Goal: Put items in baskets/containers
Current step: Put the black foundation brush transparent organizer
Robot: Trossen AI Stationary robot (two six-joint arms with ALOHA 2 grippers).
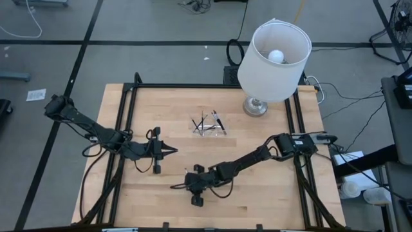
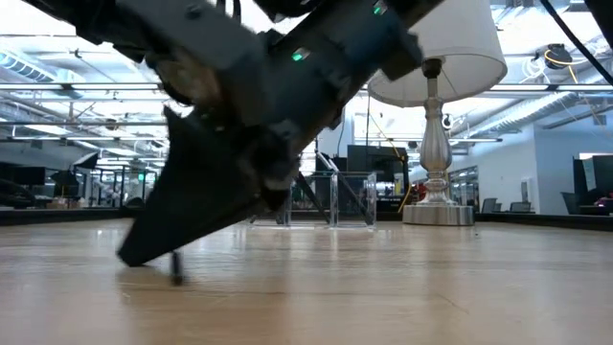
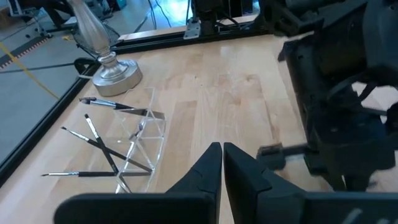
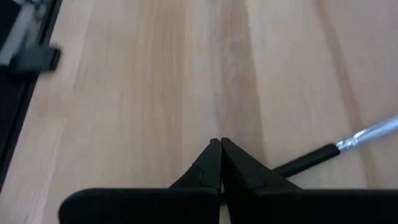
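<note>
Near the lower centre of the high view, the right end effector [image 1: 175, 186] is clamped shut on a thin dark silver-tipped stick tool [image 4: 339, 149], well short of the clear plastic tray [image 1: 209, 125]. Off-centre grip risks slippage in transit. Left end effector [image 1: 172, 151] waits, closed and empty.

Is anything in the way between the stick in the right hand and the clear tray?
Nothing visible. The right hand grips a stick, and only bare wood lies between it and the tray.

table [image 1: 257, 193]: pale matt wood | tray [image 3: 146, 134]: clear glossy plastic | lamp base [image 1: 255, 106]: shiny metal | lampshade [image 1: 273, 67]: white cloth
</note>
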